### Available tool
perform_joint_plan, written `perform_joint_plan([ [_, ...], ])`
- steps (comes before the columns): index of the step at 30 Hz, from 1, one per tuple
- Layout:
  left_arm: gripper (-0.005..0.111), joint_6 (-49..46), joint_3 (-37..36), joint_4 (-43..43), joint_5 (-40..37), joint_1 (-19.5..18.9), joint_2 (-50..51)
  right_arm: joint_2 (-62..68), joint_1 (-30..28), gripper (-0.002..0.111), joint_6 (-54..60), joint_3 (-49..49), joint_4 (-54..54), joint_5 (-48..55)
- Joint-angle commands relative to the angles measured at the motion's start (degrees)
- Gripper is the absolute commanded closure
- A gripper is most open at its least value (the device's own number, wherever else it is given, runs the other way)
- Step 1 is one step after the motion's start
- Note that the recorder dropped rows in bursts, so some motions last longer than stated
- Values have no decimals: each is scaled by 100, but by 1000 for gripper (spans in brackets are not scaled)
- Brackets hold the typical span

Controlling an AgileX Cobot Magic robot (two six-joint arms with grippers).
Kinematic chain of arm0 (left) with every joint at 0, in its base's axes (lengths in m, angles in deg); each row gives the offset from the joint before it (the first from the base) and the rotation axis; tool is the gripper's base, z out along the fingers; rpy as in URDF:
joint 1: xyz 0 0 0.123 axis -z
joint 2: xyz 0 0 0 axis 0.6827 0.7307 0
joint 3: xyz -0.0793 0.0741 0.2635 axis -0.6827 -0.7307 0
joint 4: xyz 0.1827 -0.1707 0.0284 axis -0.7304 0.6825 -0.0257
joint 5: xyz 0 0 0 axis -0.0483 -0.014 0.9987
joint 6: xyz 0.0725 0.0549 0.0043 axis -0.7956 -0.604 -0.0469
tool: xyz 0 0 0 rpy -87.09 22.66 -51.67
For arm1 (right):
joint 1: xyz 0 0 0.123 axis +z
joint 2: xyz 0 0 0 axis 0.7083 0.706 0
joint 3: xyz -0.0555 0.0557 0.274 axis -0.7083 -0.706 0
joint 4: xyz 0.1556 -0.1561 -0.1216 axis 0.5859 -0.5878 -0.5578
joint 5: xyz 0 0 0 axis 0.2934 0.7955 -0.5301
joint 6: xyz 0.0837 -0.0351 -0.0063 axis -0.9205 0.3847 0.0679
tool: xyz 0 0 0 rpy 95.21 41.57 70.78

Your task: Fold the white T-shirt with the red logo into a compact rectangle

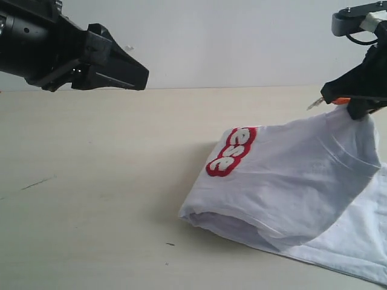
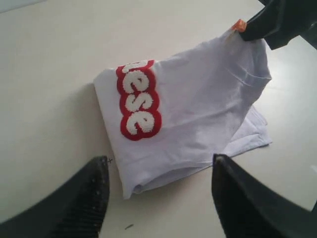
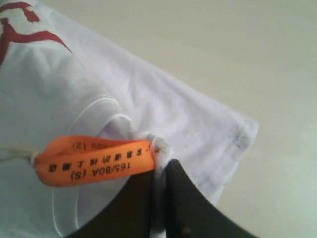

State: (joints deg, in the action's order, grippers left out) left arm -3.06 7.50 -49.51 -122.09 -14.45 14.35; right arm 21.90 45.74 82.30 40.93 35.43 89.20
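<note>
**Exterior view.** Shows the large white cotton short-sleeved T-shirt (image 1: pixel 290 175) at 4 o'clock on the pale beige counter (image 1: pixel 91 181), partly folded, flat below and held up into a tent toward 2 o'clock. Places the black right pincer (image 1: pixel 354 106) at that peak, clamped on the neck cloth just beside the small orange neck tag (image 1: pixel 340 101). Puts the black left pincer (image 1: pixel 130 72) up at 10 o'clock, raised and well apart from the cloth. Sets the long fuzzy red logo patch with puffy white letters (image 1: pixel 231 151) on the slope facing 9 o'clock, above a rounded fold edge.

**Left wrist view.** Looks down past two dark fingers (image 2: pixel 84 203) set apart with nothing between them, so reads the left pincer (image 2: pixel 159 161) as partly parted and empty. Finds the T-shirt (image 2: pixel 198 114) beyond, with the logo patch (image 2: pixel 138 101) along the near fold and the right pincer (image 2: pixel 270 25) at the raised far corner.

**Right wrist view.** Confirms the grip of the right pincer (image 3: pixel 159 198): pressed together on bunched T-shirt (image 3: pixel 148 99) cloth touching the neck tag (image 3: pixel 94 161). Catches only a red trace of the logo patch (image 3: pixel 20 7).

**Next move.** Judged from this, belongs to the right arm, by far the nearer. Trails from that pincer toward 8 o'clock in the exterior view, long axis on the same line. Probably calls for laying the neck down at the right, away from the logo end, and letting go.
</note>
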Motion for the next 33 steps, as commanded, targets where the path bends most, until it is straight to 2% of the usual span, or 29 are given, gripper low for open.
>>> perform_joint_plan([
  [1, 48, -7, -16, 49, 40, -8, -41, 1, 0, 108, -328, 70, -727, 249],
  [7, 48, -7, -16, 49, 0, -8, -41, 345, 0, 108, -759, 70, -1647, 761],
  [11, 48, -7, -16, 49, -41, -8, -41, 548, 0, 103, -1671, 70, -2739, 917],
  [14, 48, -7, -16, 83, -67, -8, -41, 598, 0, 88, -2751, 70, -3608, 910],
  [16, 48, -7, -16, 139, -67, -8, -41, 598, 0, 70, -2801, 70, -3525, 750],
  [18, 48, -17, -16, 139, -98, -8, -41, 598, 0, 60, -2768, 70, -3518, 737],
  [19, 48, -17, -16, 139, -112, -8, -41, 598, 0, 59, -2768, 70, -3518, 737],
  [22, 48, -17, -16, 139, -112, -8, -41, 598, 0, 64, -2681, 70, -2920, 390],
  [24, 48, -17, -16, 156, -111, -8, -41, 646, 0, 83, -1070, 70, -1041, -236],
  [25, 48, -17, -16, 156, -111, -8, -41, 786, 0, 98, 211, 70, 427, -330],
  [26, 48, -17, -16, 156, -111, -8, -41, 886, 0, 107, 674, 70, 946, -317],
  [27, 48, -17, -16, 156, -111, -8, -41, 1063, 0, 108, 1025, -4, 1512, -399],
  [33, 48, -41, -16, 177, 33, -8, -56, 1932, 357, 108, 833, -272, 1414, -1382],
])
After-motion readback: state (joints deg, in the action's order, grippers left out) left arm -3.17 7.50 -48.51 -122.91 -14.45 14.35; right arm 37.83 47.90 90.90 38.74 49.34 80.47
